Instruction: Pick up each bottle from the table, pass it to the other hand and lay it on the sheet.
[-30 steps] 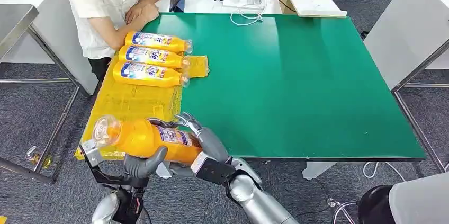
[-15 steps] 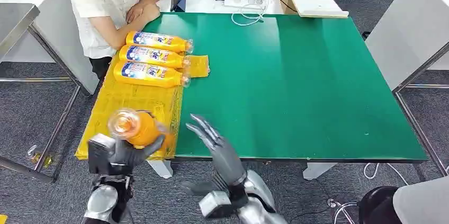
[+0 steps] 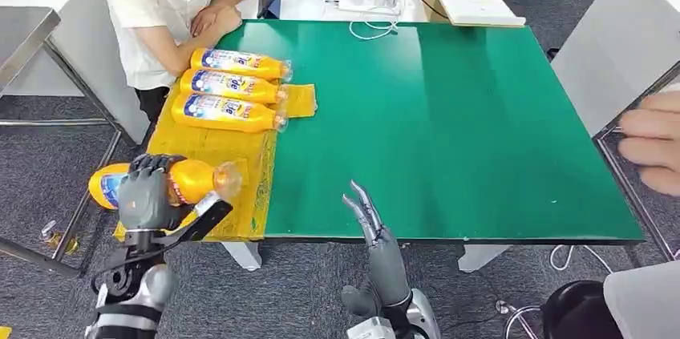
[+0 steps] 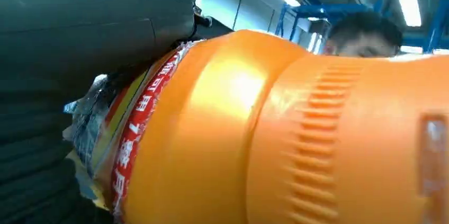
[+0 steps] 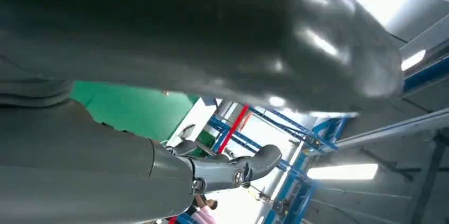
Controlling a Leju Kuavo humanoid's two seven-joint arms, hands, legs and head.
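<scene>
Orange bottle (image 3: pixel 180 182) gripped around its labelled middle by the left hand (image 3: pixel 146 191), lying roughly level, base jutting past the hand on the outer side, neck and clear cap reaching past the fingers toward the yellow sheet (image 3: pixel 210 155). Held over the sheet's near corner, at the table (image 3: pixel 449 115) edge, not yet set down. In the left wrist view, ribbed orange shoulder (image 4: pixel 317 144) and red-edged label (image 4: pixel 138 128) pressed close against the dark fingers (image 4: pixel 95 33).

Judged full, hence fairly heavy; thin plastic wall likely to give a little under squeeze, smooth label likely slippery. Best purchase around the mid-body, near the balance point, rather than at the narrow neck.

Right hand (image 3: pixel 373 223) beside the left, well apart, fingers straight and spread, holding nothing, raised at the table's near edge.

Beyond the left hand, three bottles (image 3: pixel 232 86) lying side by side on the sheet's far end. Seated person (image 3: pixel 160 2) just past them; another person's hand (image 3: pixel 653 151) far out past the right hand.
</scene>
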